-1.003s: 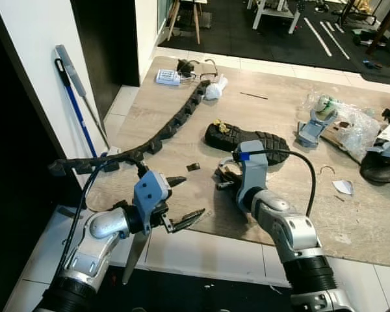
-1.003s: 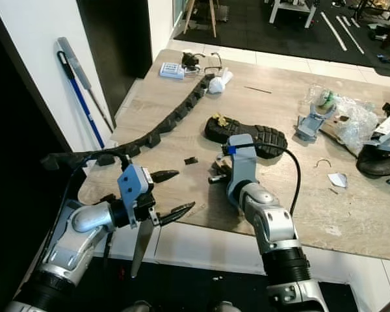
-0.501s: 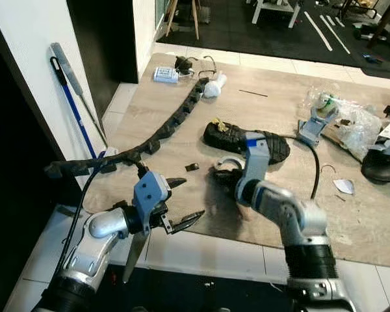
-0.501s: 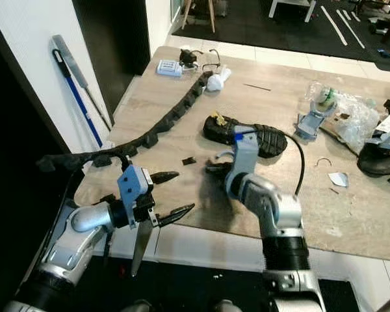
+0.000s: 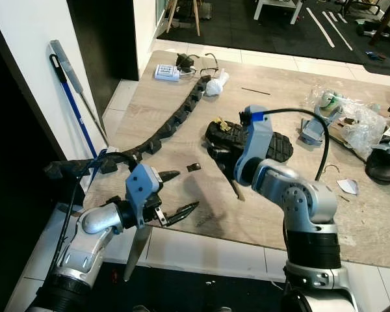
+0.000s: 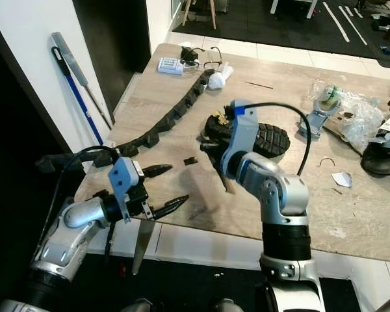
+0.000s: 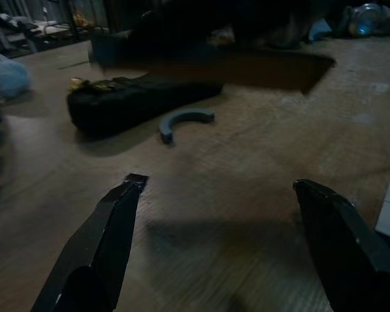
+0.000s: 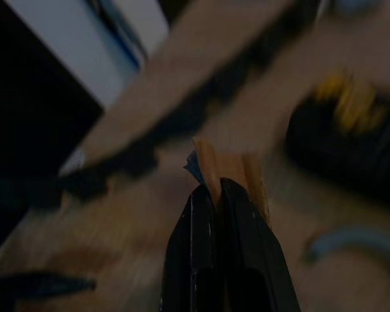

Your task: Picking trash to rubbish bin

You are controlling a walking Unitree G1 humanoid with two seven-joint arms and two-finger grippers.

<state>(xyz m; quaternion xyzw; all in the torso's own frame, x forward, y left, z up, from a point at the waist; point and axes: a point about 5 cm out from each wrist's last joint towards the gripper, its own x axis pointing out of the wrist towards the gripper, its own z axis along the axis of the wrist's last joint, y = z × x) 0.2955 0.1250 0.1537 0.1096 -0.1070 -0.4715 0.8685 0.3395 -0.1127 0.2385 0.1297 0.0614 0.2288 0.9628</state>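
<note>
Your right end effector (image 8: 211, 188) is clenched on a thin brown scrap (image 8: 229, 170) above the tabletop (image 5: 182, 140); your left end effector (image 5: 175, 194) is released beside its edge.

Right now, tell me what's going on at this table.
The robot is clearing trash off a cluttered wooden table. Its right hand is shut on a small tan scrap, raised over the table beside the black shoe sole. Its left hand hovers open at the near table edge, holding nothing.
</note>
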